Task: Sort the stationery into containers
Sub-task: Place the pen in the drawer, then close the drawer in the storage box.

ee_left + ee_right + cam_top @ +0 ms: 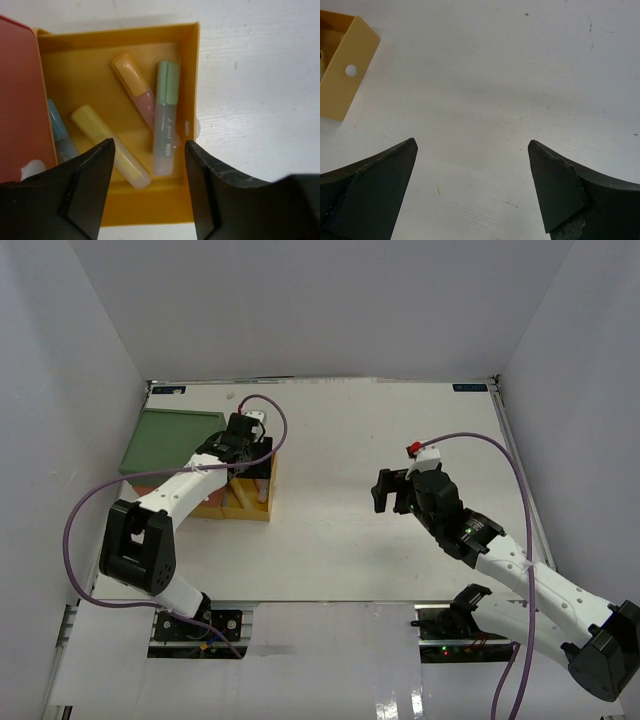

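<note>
My left gripper (149,165) hovers, jaws apart and empty, over the yellow bin (191,75) near the worktop's (340,540) far left corner, with four highlighters (165,115) inside, while the right gripper (472,150) hangs with jaws wide apart and empty; next, I judge, lift clear and help shut the bin.

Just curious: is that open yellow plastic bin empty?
No, the open yellow plastic bin holds a green-capped translucent pen and a pale yellow pen, among others.
</note>
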